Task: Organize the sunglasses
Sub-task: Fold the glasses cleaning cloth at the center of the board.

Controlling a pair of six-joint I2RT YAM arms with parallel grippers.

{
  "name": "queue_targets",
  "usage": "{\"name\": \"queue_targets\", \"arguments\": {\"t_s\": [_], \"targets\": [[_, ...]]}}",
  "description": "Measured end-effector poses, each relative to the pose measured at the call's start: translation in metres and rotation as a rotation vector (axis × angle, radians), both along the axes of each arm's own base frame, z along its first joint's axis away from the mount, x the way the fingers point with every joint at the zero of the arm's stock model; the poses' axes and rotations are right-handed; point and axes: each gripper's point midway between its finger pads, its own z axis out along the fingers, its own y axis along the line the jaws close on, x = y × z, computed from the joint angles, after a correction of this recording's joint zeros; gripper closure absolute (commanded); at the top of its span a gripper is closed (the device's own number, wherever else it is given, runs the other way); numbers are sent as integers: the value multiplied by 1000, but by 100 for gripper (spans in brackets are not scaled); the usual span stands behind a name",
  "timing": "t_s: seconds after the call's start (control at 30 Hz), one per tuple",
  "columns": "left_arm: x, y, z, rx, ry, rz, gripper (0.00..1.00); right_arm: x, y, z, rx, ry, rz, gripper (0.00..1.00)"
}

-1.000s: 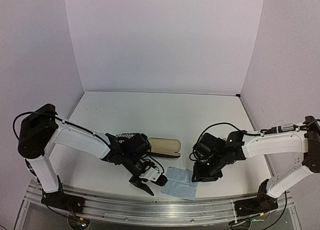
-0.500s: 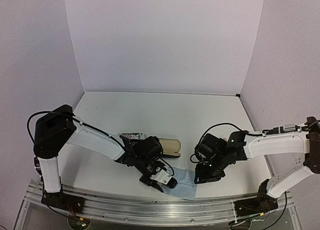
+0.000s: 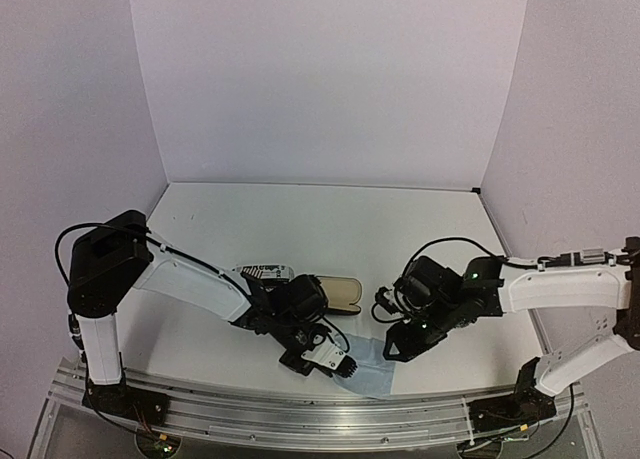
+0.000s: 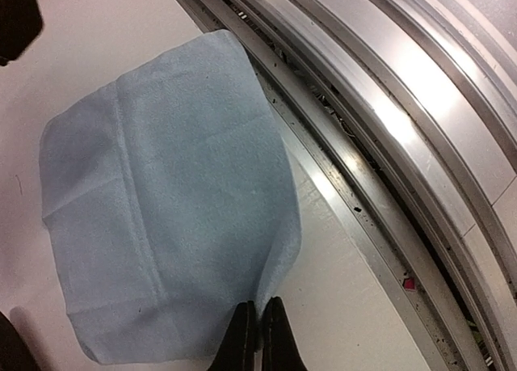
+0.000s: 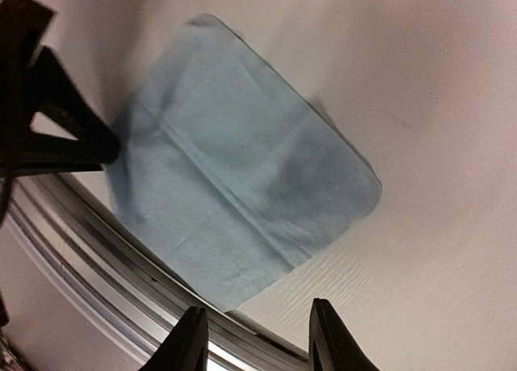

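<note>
Left wrist alone shows left claw (image 4: 258, 308) pinching the cloth (image 4: 170, 217); right claw (image 5: 257, 309) hangs half-open.

Tabletop (image 3: 300, 219), near edge, middle: light-blue cloth (image 3: 372, 378) lying flat. Left gripper (image 3: 343, 363) tip down on the cloth's left side. Right gripper (image 3: 392, 349) low, just off the cloth's right edge (contact unclear). Behind the left arm: open black case (image 3: 335, 291), tan lining up. A patterned case (image 3: 266, 272) sits just to its left.

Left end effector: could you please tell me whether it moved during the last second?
Yes: the left end effector shifted right relative to the open case, reaching the edge of the blue cloth.
</note>
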Motion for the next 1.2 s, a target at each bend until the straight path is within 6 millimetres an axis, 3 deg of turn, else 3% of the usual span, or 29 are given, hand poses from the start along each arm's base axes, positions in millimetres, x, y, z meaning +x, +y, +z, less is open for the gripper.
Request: {"name": "queue_targets", "arguments": {"t_s": [0.2, 0.47, 0.6, 0.77, 1.2], "targets": [[1, 7, 1, 47, 84, 92, 100, 11, 28, 50, 164, -287, 338, 58], [20, 25, 22, 88, 249, 285, 100, -8, 60, 67, 220, -567, 766, 58], [24, 34, 28, 92, 306, 344, 100, -17, 66, 57, 195, -636, 878, 58], [15, 43, 26, 114, 358, 354, 100, -52, 70, 26, 169, -580, 949, 58], [15, 43, 30, 103, 404, 359, 100, -70, 89, -19, 110, -482, 665, 53]]}}
